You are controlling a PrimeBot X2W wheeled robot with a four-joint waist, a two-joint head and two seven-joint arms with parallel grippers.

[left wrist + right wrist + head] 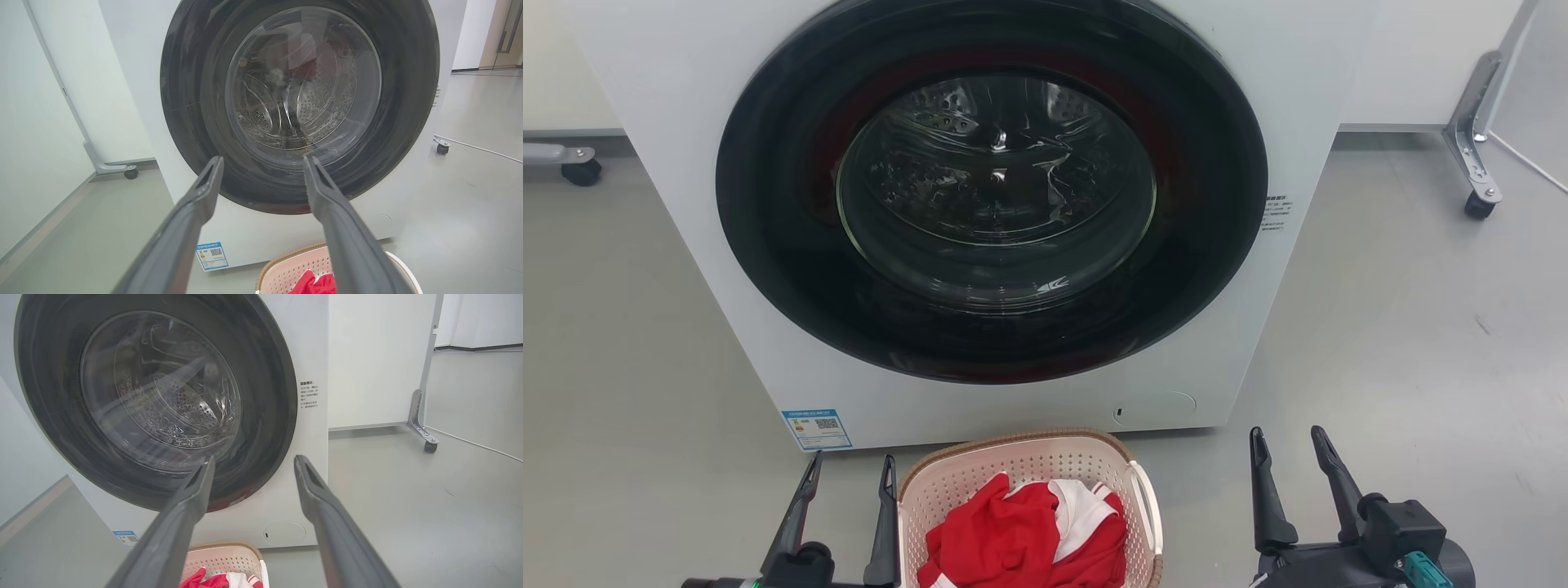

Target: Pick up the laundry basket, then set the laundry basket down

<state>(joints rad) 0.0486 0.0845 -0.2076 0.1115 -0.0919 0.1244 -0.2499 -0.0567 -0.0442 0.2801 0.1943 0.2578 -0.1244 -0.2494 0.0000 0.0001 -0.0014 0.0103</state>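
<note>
At the lower left of the head view the left pincer [851, 462] stands with its two dark fingers apart and nothing between them, tips pointing toward the washing machine [1307, 98]. Its inner finger sits just beside the left wall of the laundry basket [1029, 472], so close that I cannot tell whether they touch. The basket rests on the grey floor [1388, 327] just in front of the machine's base, between the two arms but nearer the left one. It is a pale pink-cream perforated tub with a brown woven-look rim [1013, 437], standing upright and holding a crumpled red and white garment [1021, 535]. A white handle [1148, 506] runs along its right side. Its near end is cut off by the bottom edge of the head view, so its long axis cannot be settled. Further right, past a strip of bare floor, the right pincer [1288, 434] also has its fingers spread and empty, apart from that handle. Both wrist views look over the basket at the machine's door. The basket sits low at the bottom edge, under the right finger in the left wrist view [286, 274] and under the left finger in the right wrist view [220, 561]. So it lies below and inward of each pincer. I judge the lift will need both arms to drop and close in on its sides, and the right arm has more ground to cover.
</note>
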